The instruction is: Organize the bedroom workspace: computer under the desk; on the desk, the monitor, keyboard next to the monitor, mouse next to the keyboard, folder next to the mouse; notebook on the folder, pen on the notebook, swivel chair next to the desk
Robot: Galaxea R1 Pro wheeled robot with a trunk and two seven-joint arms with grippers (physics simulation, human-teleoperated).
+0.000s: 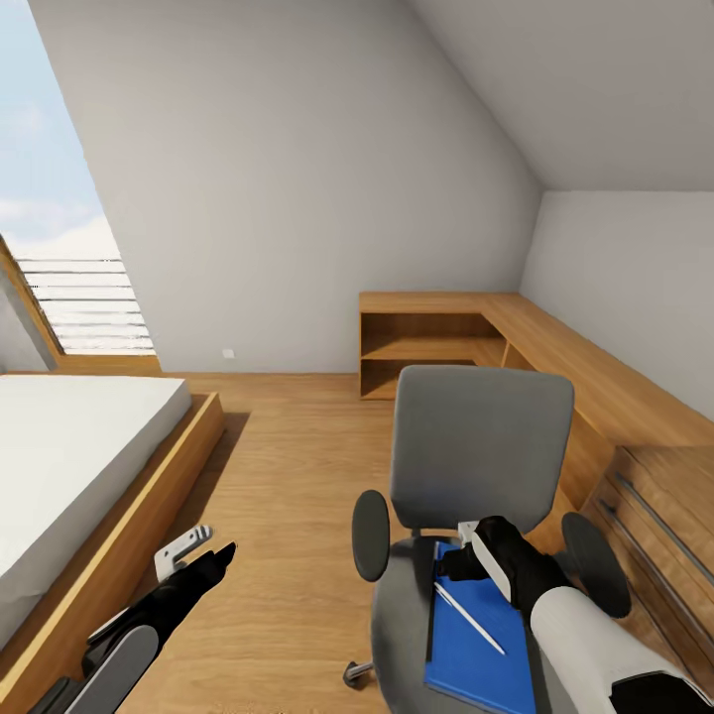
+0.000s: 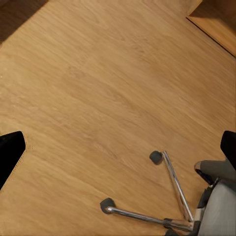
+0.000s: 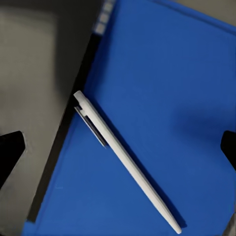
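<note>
Progress looks slight, judging by how things lie; the swivel chair [image 1: 466,496] stands out on the wooden floor [image 1: 288,476], and on its seat lies a blue flat item [image 1: 481,645], probably the notebook, with the pen [image 1: 468,617] slanting across it and a dark edge showing beneath, perhaps the folder; all this is yet to reach the bench. The right gripper [image 1: 466,555] hovers low over the blue item's far end, its fingers [image 3: 11,152] spread wide, clasping nothing; the left gripper [image 1: 203,555] hangs beside the bed [image 1: 109,535], released, above bare floor.
</note>
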